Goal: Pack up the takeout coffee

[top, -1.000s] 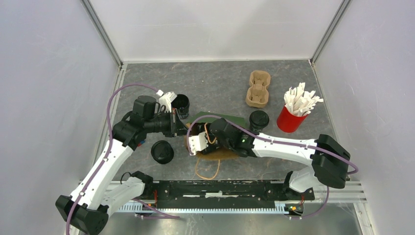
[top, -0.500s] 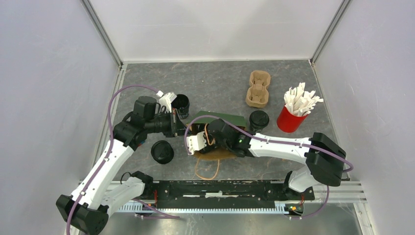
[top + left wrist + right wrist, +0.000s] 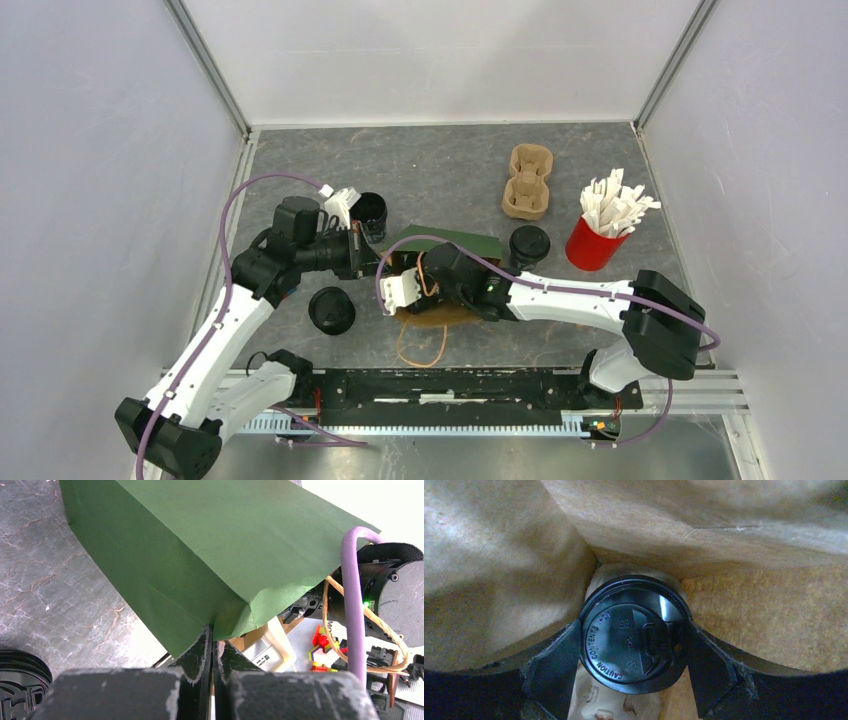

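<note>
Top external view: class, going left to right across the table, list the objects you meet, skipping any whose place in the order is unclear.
Lidded black cup → green paper bag → second lidded black cup → red cup of white packets.

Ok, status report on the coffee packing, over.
Left hand shut, pinching green bag rim. Right hand inside bag, gripping lidded coffee cup. Bag walls crowd it.

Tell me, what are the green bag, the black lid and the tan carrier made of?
Bag: paper, matte green, holding sharp folded creases.
Lid: probably plastic, glossy black, with raised moulded lettering.
Carrier: likely moulded pulp, dull tan with soft rounded hollows, though it's small in the top view.
</note>
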You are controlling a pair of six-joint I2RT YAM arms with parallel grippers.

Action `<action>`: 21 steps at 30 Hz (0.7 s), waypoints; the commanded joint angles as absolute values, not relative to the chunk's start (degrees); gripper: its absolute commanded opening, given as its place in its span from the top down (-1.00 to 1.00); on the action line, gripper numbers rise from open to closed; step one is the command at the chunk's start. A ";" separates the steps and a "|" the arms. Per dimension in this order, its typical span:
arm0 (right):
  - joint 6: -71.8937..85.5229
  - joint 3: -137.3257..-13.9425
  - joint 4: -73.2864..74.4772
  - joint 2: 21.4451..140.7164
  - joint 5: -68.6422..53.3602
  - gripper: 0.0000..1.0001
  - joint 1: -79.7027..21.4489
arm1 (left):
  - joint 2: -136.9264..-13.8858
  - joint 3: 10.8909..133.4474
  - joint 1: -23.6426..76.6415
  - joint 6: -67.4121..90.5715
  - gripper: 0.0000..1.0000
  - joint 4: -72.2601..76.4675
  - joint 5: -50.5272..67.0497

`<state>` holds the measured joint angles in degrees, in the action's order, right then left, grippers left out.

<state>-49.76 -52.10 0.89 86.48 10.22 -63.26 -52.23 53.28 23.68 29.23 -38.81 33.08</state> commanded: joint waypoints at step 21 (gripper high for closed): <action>-45.13 -57.59 5.00 84.82 9.86 -0.96 -62.88 | -51.49 53.39 23.93 31.23 0.95 -40.36 34.25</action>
